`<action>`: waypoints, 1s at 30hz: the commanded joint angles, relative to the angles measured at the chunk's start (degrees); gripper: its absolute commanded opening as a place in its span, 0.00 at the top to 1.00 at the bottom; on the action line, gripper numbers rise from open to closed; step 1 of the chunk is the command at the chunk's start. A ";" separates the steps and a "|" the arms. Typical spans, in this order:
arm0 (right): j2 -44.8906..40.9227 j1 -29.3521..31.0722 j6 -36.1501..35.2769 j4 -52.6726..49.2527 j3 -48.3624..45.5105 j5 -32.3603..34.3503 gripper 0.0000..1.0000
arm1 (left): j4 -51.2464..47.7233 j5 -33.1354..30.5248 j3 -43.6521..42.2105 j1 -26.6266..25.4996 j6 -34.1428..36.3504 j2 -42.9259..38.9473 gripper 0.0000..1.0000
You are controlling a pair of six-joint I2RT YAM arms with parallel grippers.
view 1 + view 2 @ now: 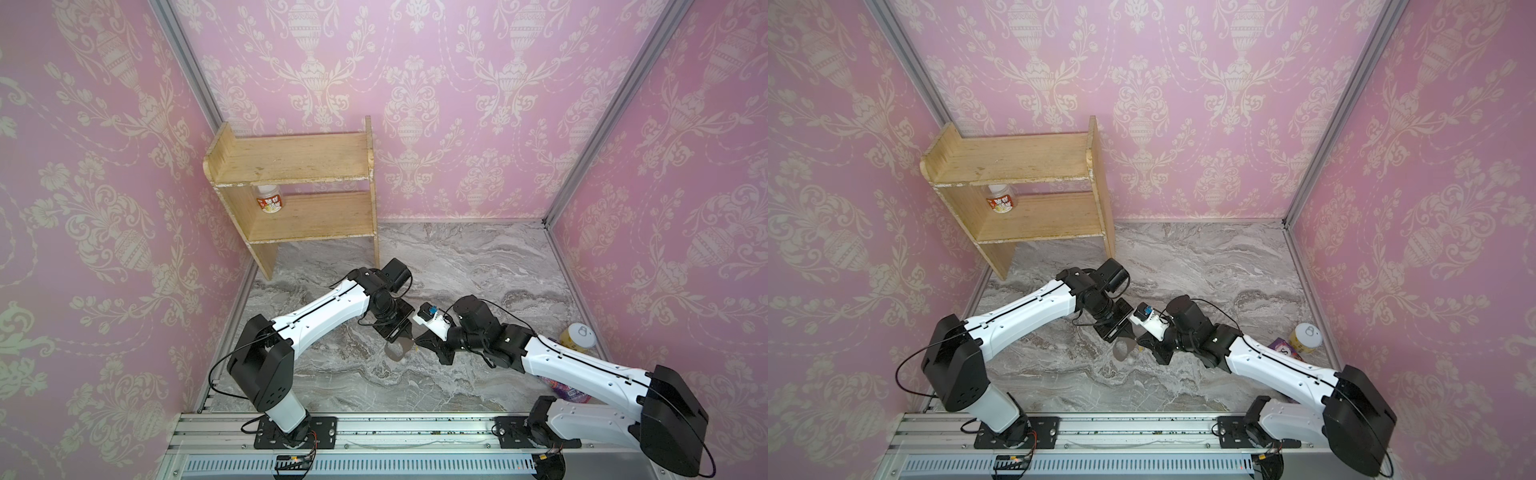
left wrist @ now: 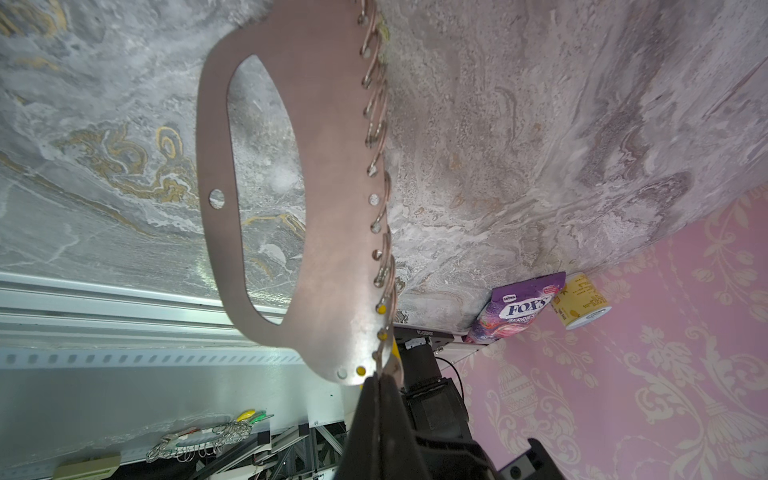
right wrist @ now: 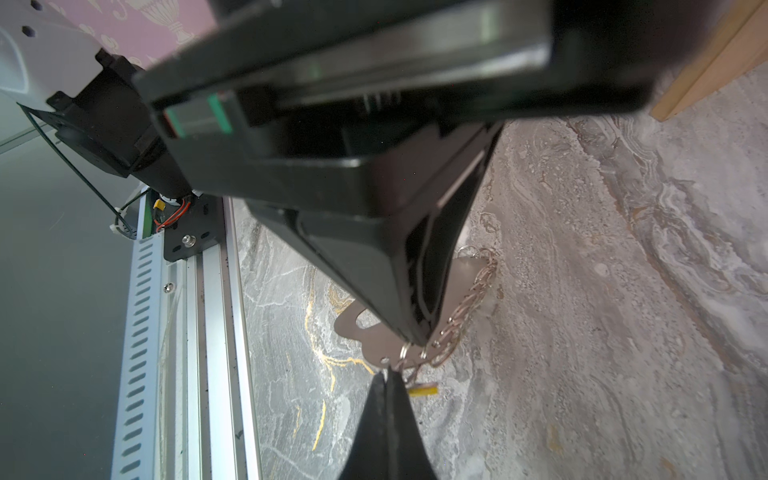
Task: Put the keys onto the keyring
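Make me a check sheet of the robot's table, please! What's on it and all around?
Surface: grey marble table, no spills seen.
Job's things: keyring pinched at one edge; keys, yellow tag by its end ring.
Clutter: purple sweets bag, yellow can, jar on wooden shelf.
Grippers: left gripper shut on keyring; right gripper shut on keys.
Cables: black cables on arms, clear of the job.
Surroundings: pink walls, metal rail.
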 commanded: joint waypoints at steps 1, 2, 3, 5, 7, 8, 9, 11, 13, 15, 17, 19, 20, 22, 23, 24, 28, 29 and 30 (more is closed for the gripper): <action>-2.29 -0.76 0.43 -0.73 1.08 -0.69 1.00 | -0.20 -0.82 -0.62 -0.46 0.72 0.48 1.00; -2.81 -0.99 0.46 -1.06 1.16 -0.85 1.00 | -0.16 -0.82 -0.71 -0.44 0.76 0.41 1.00; -3.05 -1.12 0.50 -1.30 1.29 -1.35 1.00 | -0.14 -0.87 -0.71 -0.48 0.77 0.40 1.00; -3.48 -1.55 0.61 -1.75 1.59 -2.16 1.00 | -0.09 -0.98 -0.71 -0.44 0.79 0.22 1.00; -3.82 -1.70 0.62 -2.18 1.81 -2.21 1.00 | -0.01 -1.13 -0.76 -0.47 0.93 0.14 1.00; -3.71 -1.81 0.66 -2.65 1.86 -2.15 1.00 | -0.05 -1.17 -0.80 -0.41 0.94 0.13 1.00; -3.68 -1.87 0.73 -3.03 1.95 -2.03 1.00 | 0.08 -1.26 -0.96 -0.42 1.07 0.06 1.00; -3.49 -1.99 1.93 -4.10 1.74 -0.47 1.00 | -0.01 -1.59 -1.28 -0.15 1.57 -0.12 1.00; -3.32 -2.33 5.57 -4.61 0.60 1.78 1.00 | -0.30 -2.22 -1.78 0.49 2.18 -0.67 1.00; -1.98 -2.69 9.66 -5.67 -0.28 2.64 1.00 | -0.21 -2.81 -2.57 1.18 2.43 -1.50 1.00; 0.28 -2.80 13.12 -8.34 -0.58 4.15 1.00 | -0.12 -3.34 -3.37 1.78 2.89 -2.28 1.00; 2.19 -2.78 15.90 -9.88 -1.10 4.80 1.00 | -0.30 -3.62 -4.08 2.18 3.18 -2.75 1.00; 3.04 -2.75 17.59 -10.37 -1.41 5.53 1.00 | -0.23 -3.66 -4.42 2.25 3.42 -2.98 1.00; 4.98 -2.89 20.35 -10.20 -1.91 5.54 1.00 | -0.22 -3.79 -4.84 2.47 3.93 -3.28 1.00; 6.57 -2.87 21.57 -10.43 -1.69 5.52 1.00 | -0.36 -3.94 -4.93 2.69 4.28 -3.30 1.00; 8.03 -2.91 22.05 -10.74 -1.30 5.45 1.00 | -0.36 -4.06 -4.93 2.81 4.64 -3.21 1.00; 13.17 -2.93 23.51 -12.49 0.29 6.78 0.98 | -1.16 -5.33 -4.32 3.40 7.27 -2.49 1.00; 14.30 -3.12 23.78 -13.41 0.75 7.05 0.93 | -1.32 -5.64 -4.32 3.44 7.76 -2.38 1.00; 15.16 -3.19 24.08 -14.45 1.26 7.70 0.86 | -1.37 -5.86 -4.32 3.54 7.98 -2.37 1.00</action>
